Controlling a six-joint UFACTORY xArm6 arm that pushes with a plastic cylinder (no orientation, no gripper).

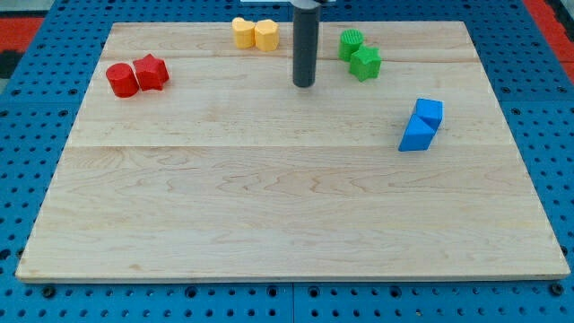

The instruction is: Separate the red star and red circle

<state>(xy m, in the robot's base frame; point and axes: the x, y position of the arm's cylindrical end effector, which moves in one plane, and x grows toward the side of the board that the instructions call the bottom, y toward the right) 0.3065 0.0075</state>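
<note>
Sitting at the upper left of the wooden tabletop (269, 206), the red star (152, 72) and red circle (121, 81) touch — circle on the left. My tip (304, 85) stands near the top middle, far from both, between two yellow blocks (255, 33) and two green ones (360, 54). No pincer shows — only a rod.

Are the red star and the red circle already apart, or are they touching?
Touching. The red circle and red star sit side by side with no board visible between them. My tip is far off to the view's right.
</note>
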